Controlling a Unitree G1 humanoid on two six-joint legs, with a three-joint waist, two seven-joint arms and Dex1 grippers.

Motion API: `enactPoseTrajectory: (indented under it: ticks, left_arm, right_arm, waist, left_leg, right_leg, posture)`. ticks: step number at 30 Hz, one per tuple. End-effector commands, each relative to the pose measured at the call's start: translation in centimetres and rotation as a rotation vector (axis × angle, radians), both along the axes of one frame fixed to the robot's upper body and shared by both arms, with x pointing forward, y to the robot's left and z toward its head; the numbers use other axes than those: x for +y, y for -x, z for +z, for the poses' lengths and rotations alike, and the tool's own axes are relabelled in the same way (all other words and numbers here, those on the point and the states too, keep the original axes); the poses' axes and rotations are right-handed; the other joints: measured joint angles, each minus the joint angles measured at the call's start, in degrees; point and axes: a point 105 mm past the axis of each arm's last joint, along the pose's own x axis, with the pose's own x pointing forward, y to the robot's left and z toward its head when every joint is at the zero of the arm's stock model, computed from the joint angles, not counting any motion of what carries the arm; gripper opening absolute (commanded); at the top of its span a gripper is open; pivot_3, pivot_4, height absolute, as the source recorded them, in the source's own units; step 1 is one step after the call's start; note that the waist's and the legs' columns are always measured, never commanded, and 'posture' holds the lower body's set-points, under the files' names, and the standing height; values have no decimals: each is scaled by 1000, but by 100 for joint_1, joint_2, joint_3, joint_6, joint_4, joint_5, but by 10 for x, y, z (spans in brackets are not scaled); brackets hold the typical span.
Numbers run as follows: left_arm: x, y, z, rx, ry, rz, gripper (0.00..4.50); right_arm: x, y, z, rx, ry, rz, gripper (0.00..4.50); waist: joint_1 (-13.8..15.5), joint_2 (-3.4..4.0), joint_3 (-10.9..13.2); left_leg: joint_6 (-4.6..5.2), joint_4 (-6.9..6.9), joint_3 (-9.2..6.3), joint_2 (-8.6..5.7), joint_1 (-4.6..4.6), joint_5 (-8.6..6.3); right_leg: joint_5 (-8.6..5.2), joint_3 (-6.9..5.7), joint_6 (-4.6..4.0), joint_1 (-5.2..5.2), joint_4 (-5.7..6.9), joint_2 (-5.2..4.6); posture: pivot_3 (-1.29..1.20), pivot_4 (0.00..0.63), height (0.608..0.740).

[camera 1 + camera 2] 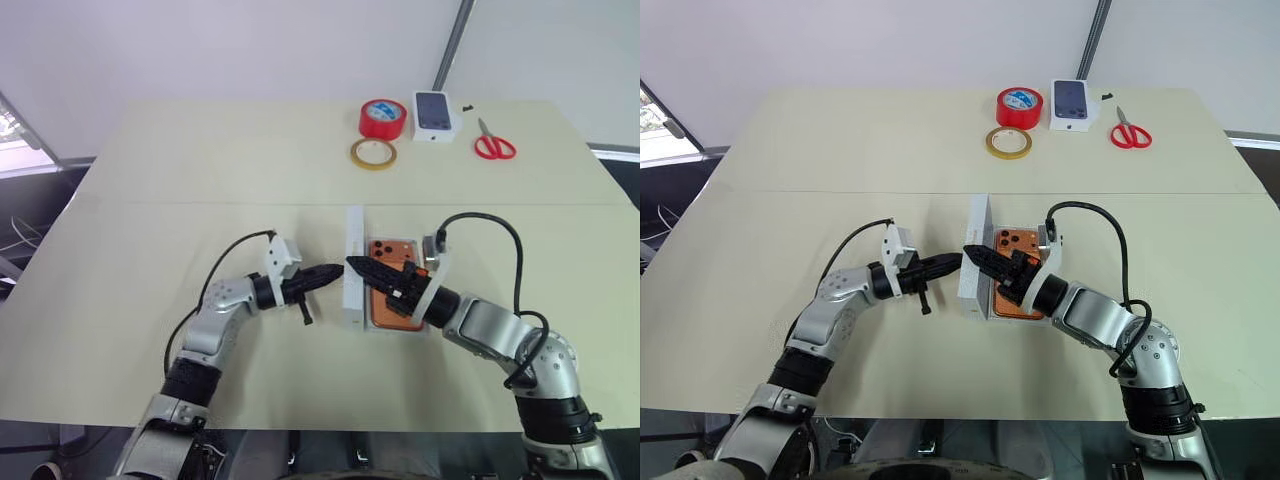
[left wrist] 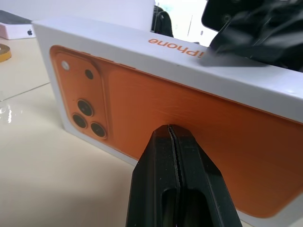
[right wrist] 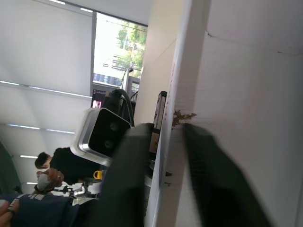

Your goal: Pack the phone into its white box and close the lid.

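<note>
The lid (image 1: 353,275) stands on its long edge on the table, white, with an orange phone printed on its outer face (image 2: 189,118). Right beside it the orange phone (image 1: 388,258) lies face down in the white box (image 1: 392,330), camera lenses at the far end. My left gripper (image 1: 338,271) is shut, its tips (image 2: 169,130) against the lid's printed face. My right gripper (image 1: 358,265) reaches over the phone, and its fingers (image 3: 128,161) stand apart on either side of the lid's upper rim (image 3: 173,118).
At the table's far side lie a red tape roll (image 1: 383,118), a yellow tape ring (image 1: 373,153), a small white box with a dark phone picture (image 1: 435,112) and red scissors (image 1: 493,146). Bare tabletop (image 1: 150,230) spreads to the left.
</note>
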Motion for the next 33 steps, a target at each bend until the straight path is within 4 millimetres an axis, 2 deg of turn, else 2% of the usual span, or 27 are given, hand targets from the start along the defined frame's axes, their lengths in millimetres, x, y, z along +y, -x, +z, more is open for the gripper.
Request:
enactPoseTrajectory:
  ticks: [1,2,5,8,12,13,17,19,20,21,22,23,25,29,33]
  left_arm:
    - [-10,-2,11,-51,19,-24,0]
    - [-13,-2,11,-52,23,-30,0]
    - [-24,-4,11,-52,31,-47,0]
    - [-39,-6,11,-44,48,-70,0]
    - [-57,-6,12,-36,63,-110,0]
    - [-63,-4,10,-33,58,-130,0]
    - [-72,0,7,-31,32,-169,0]
    - [-68,-1,10,-22,28,-173,0]
    - [-62,-4,13,-24,27,-160,0]
    - [-58,-6,15,-26,27,-151,0]
    - [-51,-9,17,-37,19,-133,0]
    - [-43,-13,19,-48,11,-107,0]
    - [-32,-20,21,-62,-7,-61,0]
    - [-16,-35,14,-55,-77,33,0]
    - [-24,-35,2,-11,-96,25,0]
  right_arm:
    - [-18,0,10,-78,54,-35,2947]
    - [-27,0,11,-101,91,-51,3438]
    - [-53,9,14,-160,169,-62,3438]
    - [-89,15,18,-186,243,-102,3438]
    - [-123,7,22,-279,431,-190,3438]
    - [-132,-3,23,-338,529,-243,3438]
    - [-140,-18,17,-465,733,-294,3438]
    - [-139,-20,7,-491,810,-284,2924]
    - [-138,-19,-1,-542,940,-246,2525]
    - [-137,-18,-7,-588,1031,-208,1915]
    - [-136,-19,-11,-632,1111,-185,1609]
    - [-135,-20,-14,-669,1167,-176,1102]
    - [-130,-22,-14,-704,1165,-188,69]
    - [-120,-27,-9,-767,1164,-207,69]
    - [-111,-28,-11,-813,1194,-170,69]
  waist:
    - [6,0,0]
    - [12,0,0]
    - [74,-2,1]
    - [129,-4,3]
    - [124,-9,6]
    - [119,-10,7]
    - [123,-9,6]
    - [129,-9,6]
    - [129,-9,6]
    - [128,-8,6]
    - [128,-8,6]
    - [128,-9,7]
    - [111,-7,7]
    - [129,-7,7]
    - [150,-8,8]
  left_leg:
    - [1,0,0,0,-1,0]
    - [1,0,0,0,-3,0]
    - [4,3,1,0,-7,-2]
    - [7,1,1,0,-7,-4]
    - [8,5,2,0,-9,-4]
    - [8,4,3,0,-8,-4]
    - [8,2,4,0,-3,-4]
    - [8,0,3,0,-3,-4]
    - [8,-1,2,1,-3,-4]
    - [7,-1,2,1,-3,-4]
    - [7,-1,2,1,-3,-4]
    - [7,0,2,0,-4,-4]
    - [4,1,3,0,-3,-3]
    - [-1,1,2,0,0,0]
    - [-2,2,2,-3,0,0]
  right_leg:
    - [0,0,0,-1,-1,0]
    - [0,0,0,-1,-2,0]
    - [0,0,0,0,-8,0]
    - [0,-2,0,0,-11,0]
    - [0,-2,1,2,-12,1]
    - [0,-2,1,2,-12,2]
    - [0,-2,2,1,-8,7]
    - [0,-3,2,0,-8,11]
    - [0,-3,2,-1,-7,11]
    - [0,-3,2,-1,-7,11]
    - [0,-3,2,-1,-8,11]
    - [0,-3,2,-1,-8,10]
    - [0,-2,2,-3,-6,10]
    - [0,-1,2,-2,-2,10]
    - [0,-2,2,1,-6,8]
  posture:
    - [0,150,740]
    - [0,150,740]
    - [0,150,740]
    - [0,150,740]
    - [0,150,740]
    - [0,150,740]
    - [0,150,740]
    - [0,150,740]
    - [0,150,740]
    - [0,150,740]
    - [0,150,740]
    - [0,150,740]
    - [0,150,740]
    - [0,150,740]
    - [0,150,740]
